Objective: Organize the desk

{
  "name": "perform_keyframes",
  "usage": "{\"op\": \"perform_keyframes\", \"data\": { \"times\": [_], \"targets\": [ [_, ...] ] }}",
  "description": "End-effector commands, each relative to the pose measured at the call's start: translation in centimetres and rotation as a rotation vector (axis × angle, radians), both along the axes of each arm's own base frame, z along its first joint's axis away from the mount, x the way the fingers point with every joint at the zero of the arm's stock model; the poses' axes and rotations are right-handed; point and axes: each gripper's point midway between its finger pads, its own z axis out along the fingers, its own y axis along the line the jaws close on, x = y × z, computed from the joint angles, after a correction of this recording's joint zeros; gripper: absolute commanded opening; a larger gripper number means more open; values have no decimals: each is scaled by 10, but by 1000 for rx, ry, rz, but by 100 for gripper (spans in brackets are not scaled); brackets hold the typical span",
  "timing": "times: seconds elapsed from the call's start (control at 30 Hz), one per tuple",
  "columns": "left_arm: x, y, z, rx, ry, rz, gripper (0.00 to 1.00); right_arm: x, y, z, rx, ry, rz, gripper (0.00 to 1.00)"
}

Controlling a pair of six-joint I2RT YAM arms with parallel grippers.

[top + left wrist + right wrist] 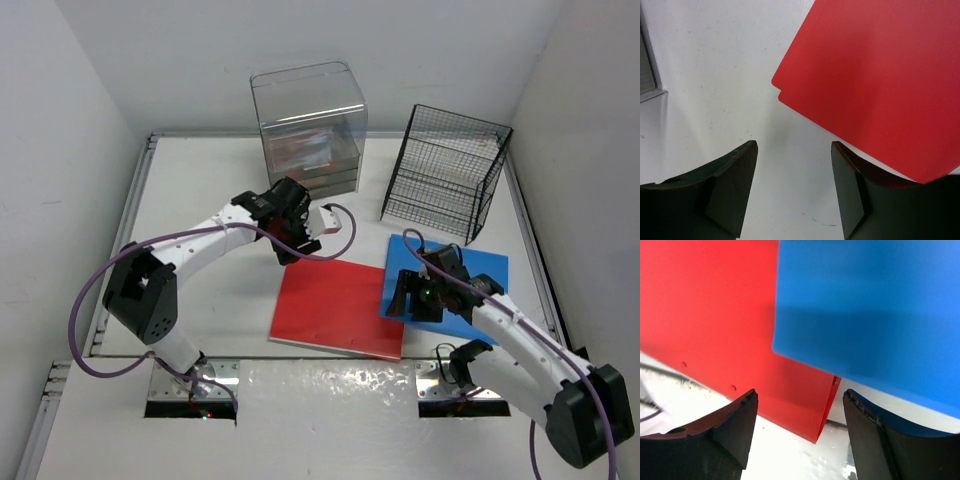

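Note:
The white desk [200,200] carries a red folder [338,308] lying flat at the front centre. A blue folder [470,270] lies to its right and overlaps the red one's right edge. My left gripper [297,246] hovers open over the red folder's far left corner, with nothing between its fingers. In the left wrist view the red folder [880,75] fills the upper right, and bare desk [715,75] lies under the open gripper [794,150]. My right gripper [414,302] stands open and empty over the blue folder's left edge. Its wrist view shows the blue folder [870,305] on the red folder [715,305], above the gripper [800,396].
A clear plastic bin [308,125] stands at the back centre with something inside. A black wire basket [445,170] stands at the back right. White wall panels enclose the desk on three sides. Silvery rails run along its edges.

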Motion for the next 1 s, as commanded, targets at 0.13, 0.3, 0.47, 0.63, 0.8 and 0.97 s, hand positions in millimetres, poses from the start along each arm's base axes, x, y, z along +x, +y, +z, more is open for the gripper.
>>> {"op": "perform_keyframes", "data": {
  "times": [0.13, 0.3, 0.47, 0.63, 0.8, 0.97],
  "targets": [
    [10, -8, 16, -29, -72, 6, 58, -45, 9, -37, 99, 188, -20, 65],
    [7, -9, 17, -17, -79, 0, 58, -35, 18, -36, 165, 134, -52, 56],
    [6, -13, 20, -17, -92, -4, 58, -31, 27, -40, 221, 124, -64, 47],
    [7, -12, 19, -8, -97, -2, 58, -23, 29, -38, 230, 88, -61, 34],
    [5, -15, 17, -8, -89, -7, 58, -17, 32, -44, 228, 89, -53, 16],
    [4, -12, 15, 10, -96, -7, 58, -17, 33, -39, 220, 98, -16, 12]
  ]
}}
